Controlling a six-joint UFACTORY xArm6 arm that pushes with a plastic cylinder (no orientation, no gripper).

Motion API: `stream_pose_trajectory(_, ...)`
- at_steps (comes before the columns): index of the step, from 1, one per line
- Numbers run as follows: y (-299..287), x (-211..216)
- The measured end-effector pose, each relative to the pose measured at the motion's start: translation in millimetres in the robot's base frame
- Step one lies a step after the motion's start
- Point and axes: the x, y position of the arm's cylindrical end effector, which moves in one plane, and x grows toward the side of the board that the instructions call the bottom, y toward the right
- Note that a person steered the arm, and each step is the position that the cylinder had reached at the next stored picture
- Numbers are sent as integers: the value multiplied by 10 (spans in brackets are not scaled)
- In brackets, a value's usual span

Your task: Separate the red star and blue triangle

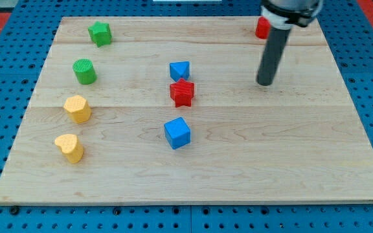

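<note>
The red star [182,92] lies near the middle of the wooden board [290,149]. The blue triangle [179,70] sits just above it, almost touching it. My tip [264,83] rests on the board well to the right of both blocks, roughly level with them and apart from every block. The dark rod rises from the tip toward the view's top.
A blue cube [177,133] lies below the star. A green star [100,33] and a green cylinder [84,71] are at the upper left. Two yellow blocks [77,109] [69,147] are at the left. A red block [262,28] is partly hidden behind the rod at the top.
</note>
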Motion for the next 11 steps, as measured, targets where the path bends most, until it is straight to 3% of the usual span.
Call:
stream_pose_trajectory(2, -898, 26)
stream_pose_trajectory(3, -1669, 26)
stream_pose_trajectory(4, -1857, 0)
stream_pose_trajectory(8, -1865, -250)
stream_pose_trajectory(10, -851, -677)
stream_pose_trajectory(11, -856, -1076)
